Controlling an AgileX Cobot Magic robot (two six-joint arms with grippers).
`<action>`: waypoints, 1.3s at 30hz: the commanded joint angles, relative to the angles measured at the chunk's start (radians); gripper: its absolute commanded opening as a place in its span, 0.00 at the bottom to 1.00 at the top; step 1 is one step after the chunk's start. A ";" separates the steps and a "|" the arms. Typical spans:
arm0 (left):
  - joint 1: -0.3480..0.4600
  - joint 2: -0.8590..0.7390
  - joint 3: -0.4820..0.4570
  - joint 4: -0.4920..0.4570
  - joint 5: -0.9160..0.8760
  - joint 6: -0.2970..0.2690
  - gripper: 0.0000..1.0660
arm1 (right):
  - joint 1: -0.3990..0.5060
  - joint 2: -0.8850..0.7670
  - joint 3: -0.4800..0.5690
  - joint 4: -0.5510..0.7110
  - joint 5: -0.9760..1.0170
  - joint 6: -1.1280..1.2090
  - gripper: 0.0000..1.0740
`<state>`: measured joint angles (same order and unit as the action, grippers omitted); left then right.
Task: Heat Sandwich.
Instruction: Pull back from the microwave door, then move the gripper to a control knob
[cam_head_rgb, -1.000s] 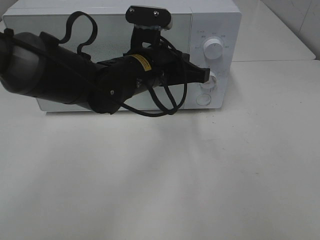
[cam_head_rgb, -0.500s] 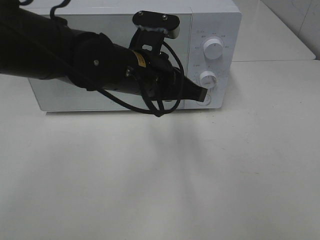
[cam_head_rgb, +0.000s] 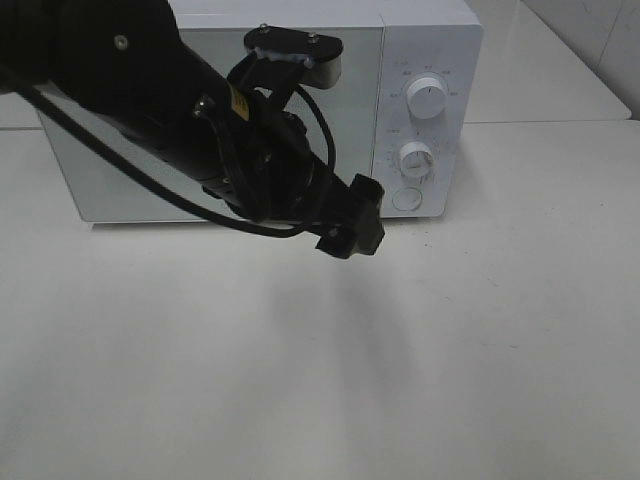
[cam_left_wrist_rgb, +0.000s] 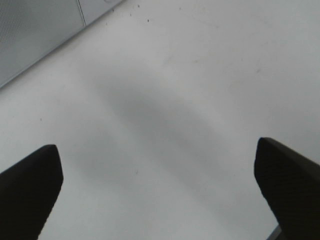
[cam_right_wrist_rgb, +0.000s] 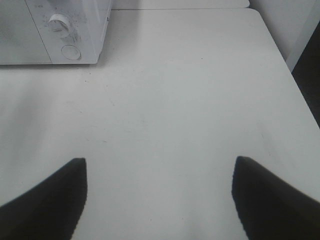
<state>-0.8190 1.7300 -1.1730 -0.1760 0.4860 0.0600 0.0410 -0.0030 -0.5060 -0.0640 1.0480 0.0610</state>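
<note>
1. Exterior high view: we are looking at the white table (cam_head_rgb: 300, 380), which is taking up most of the frame. No sandwich is showing on it.
2. We are seeing the microwave (cam_head_rgb: 420, 60) sitting at the far edge of the table with its door (cam_head_rgb: 360, 95) shut. We are judging that the sandwich is behind that door, but no view is showing it, so we are not calling its long axis.
3. We are seeing the left arm (cam_head_rgb: 150, 90) crossing in front of the door and slanting down toward the table.
4. We are seeing the left gripper (cam_head_rgb: 350, 228) hanging just in front of the microwave's lower front edge, below the door's latch side. In the left wrist view its jaws are standing wide apart with only bare table between them.
5. We are seeing the right gripper (cam_right_wrist_rgb: 160, 160) in its wrist view only. Its jaws are also spread and holding nothing, and it is sitting well apart from the microwave.
6. We are judging that the left arm is nearer, with the sandwich lying beyond its jaws toward the door.
7. We are seeing two knobs (cam_head_rgb: 429, 99) and a round button (cam_head_rgb: 405, 198) just beside the left gripper, none being touched.
</note>
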 joint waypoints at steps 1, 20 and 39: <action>0.000 -0.036 -0.007 0.042 0.101 0.000 0.97 | -0.007 -0.027 0.001 -0.003 -0.010 -0.006 0.71; 0.240 -0.180 -0.007 0.079 0.476 -0.048 0.97 | -0.007 -0.027 0.001 -0.006 -0.010 -0.002 0.71; 0.593 -0.378 -0.007 0.090 0.607 -0.041 0.97 | -0.007 -0.027 0.001 -0.006 -0.010 -0.002 0.71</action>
<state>-0.2450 1.3750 -1.1730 -0.0870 1.0740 0.0190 0.0410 -0.0030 -0.5060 -0.0640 1.0480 0.0610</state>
